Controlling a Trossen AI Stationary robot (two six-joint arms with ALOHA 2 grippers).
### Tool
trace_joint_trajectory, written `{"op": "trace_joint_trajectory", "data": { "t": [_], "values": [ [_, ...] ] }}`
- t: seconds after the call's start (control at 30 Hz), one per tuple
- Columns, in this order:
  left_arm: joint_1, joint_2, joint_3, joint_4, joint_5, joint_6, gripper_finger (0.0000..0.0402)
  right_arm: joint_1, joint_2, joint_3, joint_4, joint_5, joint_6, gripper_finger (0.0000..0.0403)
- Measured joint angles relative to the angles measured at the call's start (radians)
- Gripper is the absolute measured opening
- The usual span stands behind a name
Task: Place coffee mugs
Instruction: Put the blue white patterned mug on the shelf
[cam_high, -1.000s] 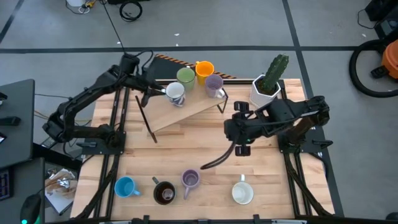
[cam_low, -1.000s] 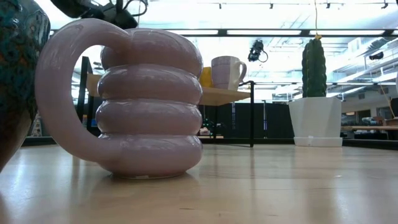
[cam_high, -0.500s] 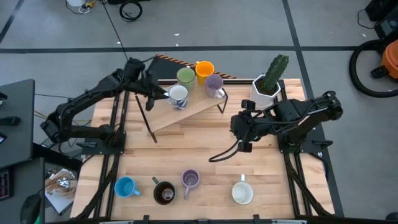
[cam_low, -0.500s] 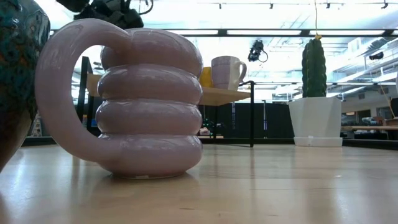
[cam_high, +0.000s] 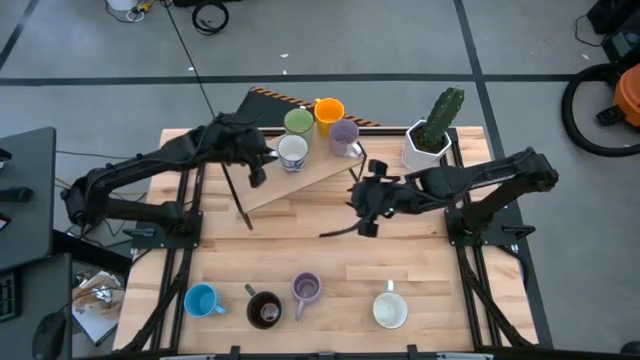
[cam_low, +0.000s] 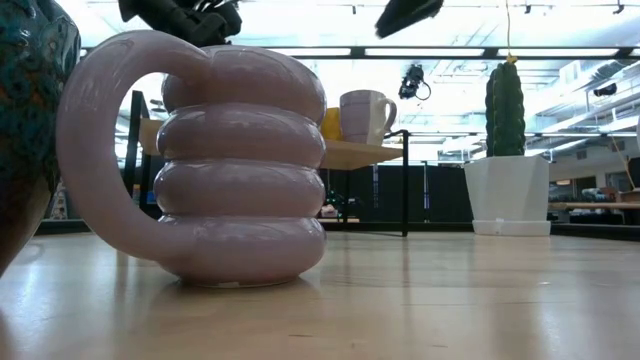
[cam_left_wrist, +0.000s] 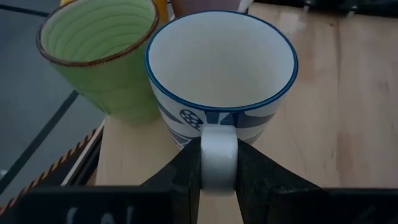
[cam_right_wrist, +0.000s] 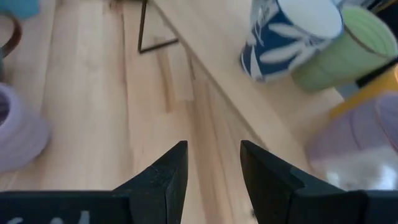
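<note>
Now | left gripper (cam_left_wrist: 218, 177) clamps white mug (cam_left_wrist: 221, 74) handle, shelf (cam_high: 300, 178) | right gripper (cam_right_wrist: 211, 163) open beside

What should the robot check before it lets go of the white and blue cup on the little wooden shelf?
1. Left gripper shut on the handle of the white ceramic mug with blue pattern: ok.
2. Mug upright: ok.
3. Mug's base fully resting on the raised wooden shelf: cannot tell.
4. Gap to the green ribbed mug beside it: not ok, they look touching.
5. Right gripper open, empty, over the table, apart from the mug: ok.
</note>
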Motion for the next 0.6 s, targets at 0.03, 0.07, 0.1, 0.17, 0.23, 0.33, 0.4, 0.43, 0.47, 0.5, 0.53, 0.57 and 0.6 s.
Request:
{"op": "trace_joint_trajectory", "data": {
  "t": [0.03, 0.07, 0.1, 0.17, 0.23, 0.33, 0.4, 0.43, 0.47, 0.5, 0.53, 0.57, 0.6],
  "values": [
    [-0.012, 0.001, 0.0, 0.001, -0.017, -0.013, 0.0078, -0.013, 0.002, -0.027, 0.063, -0.004, -0.023, 0.0153],
    [-0.022, 0.001, 0.0, 0.002, -0.035, -0.025, 0.0079, -0.026, 0.004, -0.049, 0.116, -0.007, -0.042, 0.0153],
    [-0.033, 0.001, 0.0, 0.002, -0.05, -0.042, 0.0079, -0.04, 0.005, -0.07, 0.157, -0.008, -0.056, 0.0153],
    [-0.049, 0.002, 0.0, 0.004, -0.07, -0.072, 0.0079, -0.067, 0.011, -0.1, 0.236, -0.011, -0.078, 0.0152],
    [-0.064, 0.002, 0.0, 0.005, -0.09, -0.11, 0.0079, -0.094, 0.016, -0.125, 0.304, -0.013, -0.088, 0.0154],
    [-0.093, 0.002, -0.001, 0.014, -0.13, -0.154, 0.0079, -0.127, 0.024, -0.161, 0.418, -0.017, -0.101, 0.0154],
    [-0.116, 0.002, -0.002, 0.025, -0.169, -0.186, 0.0079, -0.143, 0.03, -0.175, 0.457, -0.017, -0.112, 0.0154],
    [-0.125, 0.003, -0.002, 0.032, -0.189, -0.199, 0.0079, -0.149, 0.035, -0.179, 0.494, -0.018, -0.119, 0.0154],
    [-0.135, 0.003, -0.003, 0.039, -0.206, -0.213, 0.0079, -0.155, 0.043, -0.183, 0.512, -0.018, -0.127, 0.0154],
    [-0.147, 0.003, -0.003, 0.046, -0.221, -0.226, 0.0079, -0.161, 0.048, -0.186, 0.525, -0.021, -0.134, 0.0154],
    [-0.155, 0.003, -0.003, 0.054, -0.232, -0.239, 0.0079, -0.166, 0.051, -0.193, 0.544, -0.034, -0.139, 0.0155],
    [-0.162, 0.003, -0.003, 0.058, -0.241, -0.245, 0.0079, -0.171, 0.059, -0.2, 0.577, -0.05, -0.144, 0.0155],
    [-0.169, 0.005, -0.003, 0.058, -0.247, -0.248, 0.0079, -0.177, 0.066, -0.203, 0.615, -0.068, -0.146, 0.0155]
  ]
}}
